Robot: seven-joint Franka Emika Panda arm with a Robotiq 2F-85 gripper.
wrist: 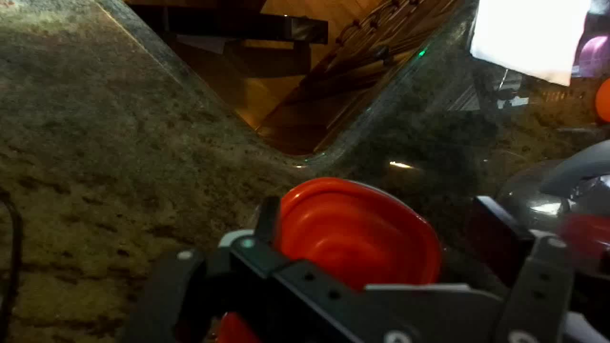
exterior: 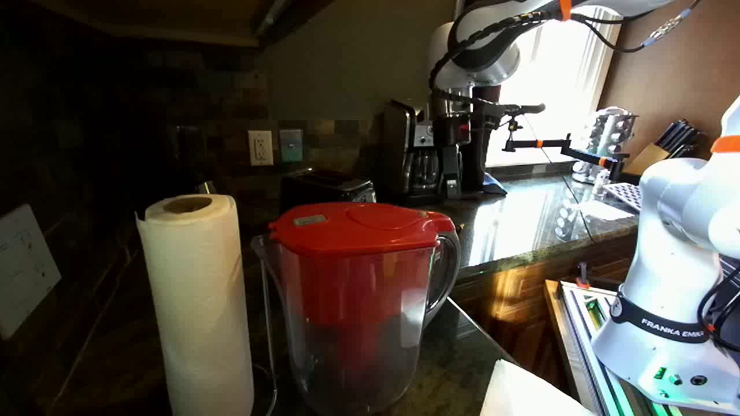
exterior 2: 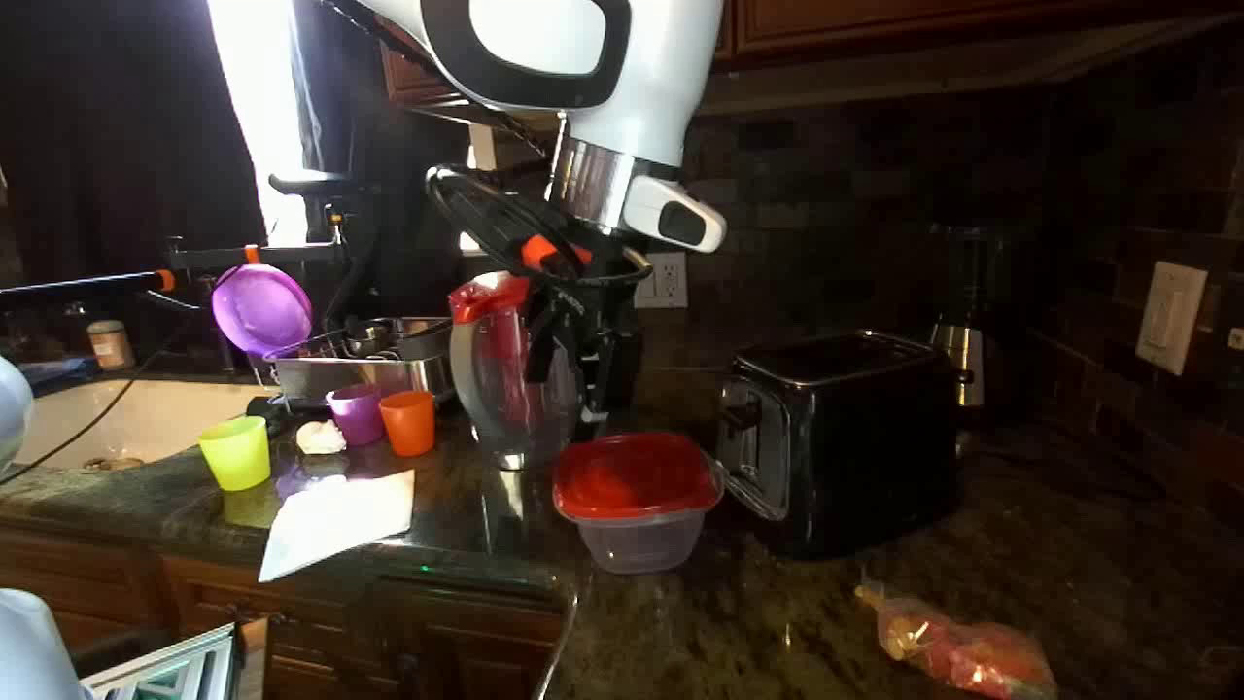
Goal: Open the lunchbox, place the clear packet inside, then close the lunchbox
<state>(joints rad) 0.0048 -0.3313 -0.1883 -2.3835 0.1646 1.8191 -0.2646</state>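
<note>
One dark surface [exterior 2: 748, 642] carries the toaster [exterior 2: 855, 447] and, near a claw [wrist: 385, 227] with its fingers [wrist: 498, 243] spread apart, the lidded lunchbox [exterior 2: 638, 506] just beside that toaster, probably light, its lid [exterior 2: 634, 473] likely slick and springy, best pinched at the rim, while the clear packet [exterior 2: 962, 649], well away, looks soft, best taken around its middle.

A glossy, rounded white robot arm [exterior: 676, 199] wears a black band [exterior: 659, 326] lettered "FRANKA EMIKA" around its base [exterior: 630, 353], off the edge of the tabletop [exterior: 526, 248]. Orange bands [exterior: 726, 144] ring its links; black cables [exterior: 491, 30], one with a silver connector [exterior: 668, 28], run along it. In an exterior view, a thick black loop [exterior 2: 544, 94] trims white casing [exterior 2: 671, 87] above a silver metal collar [exterior 2: 588, 185]. The black two-fingered tool [wrist: 383, 228] carries pale round screws [wrist: 399, 337] and dark holes [wrist: 333, 294].
</note>
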